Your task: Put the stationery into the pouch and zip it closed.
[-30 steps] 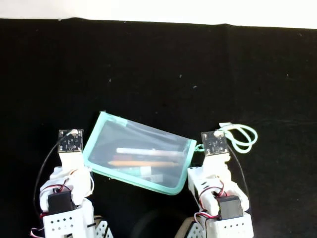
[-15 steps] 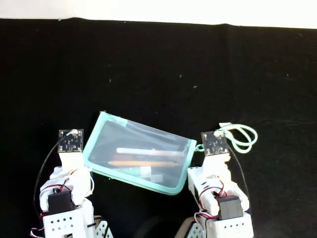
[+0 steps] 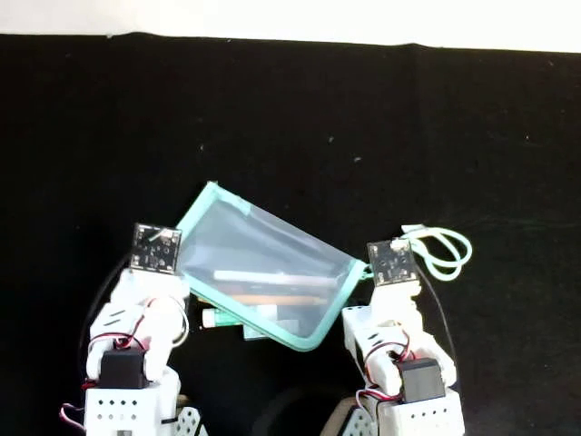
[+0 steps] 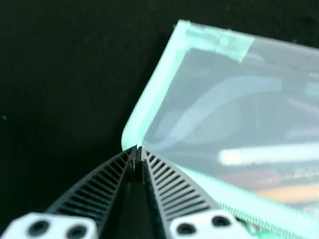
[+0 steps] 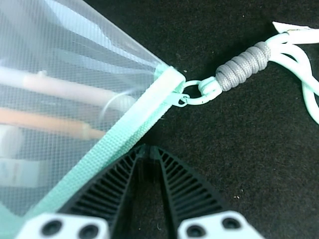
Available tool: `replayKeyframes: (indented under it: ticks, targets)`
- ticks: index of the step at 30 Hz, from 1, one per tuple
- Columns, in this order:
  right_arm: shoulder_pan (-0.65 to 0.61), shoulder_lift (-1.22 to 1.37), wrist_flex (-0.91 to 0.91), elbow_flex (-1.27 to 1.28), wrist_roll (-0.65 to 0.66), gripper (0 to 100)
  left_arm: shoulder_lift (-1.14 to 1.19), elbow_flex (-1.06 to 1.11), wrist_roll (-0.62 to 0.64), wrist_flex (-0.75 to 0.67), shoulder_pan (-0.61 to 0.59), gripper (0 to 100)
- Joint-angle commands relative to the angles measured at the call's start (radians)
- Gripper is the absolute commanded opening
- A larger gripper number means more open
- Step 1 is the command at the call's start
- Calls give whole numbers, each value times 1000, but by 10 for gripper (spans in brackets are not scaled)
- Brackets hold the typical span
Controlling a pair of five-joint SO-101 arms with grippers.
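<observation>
The clear pouch [image 3: 263,254] with mint trim hangs tilted between the two arms, its left end raised. My left gripper [image 4: 135,162] is shut on the pouch's [image 4: 219,104] left corner. My right gripper [image 5: 147,151] is shut on the mint edge band of the pouch [image 5: 75,45], just below the zip pull [image 5: 192,94]. Under the pouch lie a white pen [image 3: 272,277] and an orange pencil [image 3: 272,298]. A white and green item [image 3: 221,317] pokes out past the pouch's near edge. The pull's grey-wrapped mint lanyard [image 3: 445,250] lies on the cloth at the right.
A black cloth [image 3: 290,118] covers the table, with open room beyond the pouch and to both sides. A pale strip [image 3: 290,18] runs along the far edge. The arm bases [image 3: 127,400] stand at the near edge.
The left arm has swung right and away, lifting and turning the pouch's left end. The stationery has stayed in place, and one item now sticks out. The right arm has not moved.
</observation>
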Motion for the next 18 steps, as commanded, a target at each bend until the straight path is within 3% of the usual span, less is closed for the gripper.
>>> replayKeyframes:
  ticks: [1,8,13,18]
  targets:
    - [-4,-7,4,142,8,6,-5,15,5,-37,19,7]
    - [-4,-7,2,142,8,6,-5,15,6,-32,16,7]
    - [-4,-7,2,142,8,6,-5,-30,6,58,13,7]
    - [-5,-7,-5,142,3,6,-5,-134,5,68,-82,7]
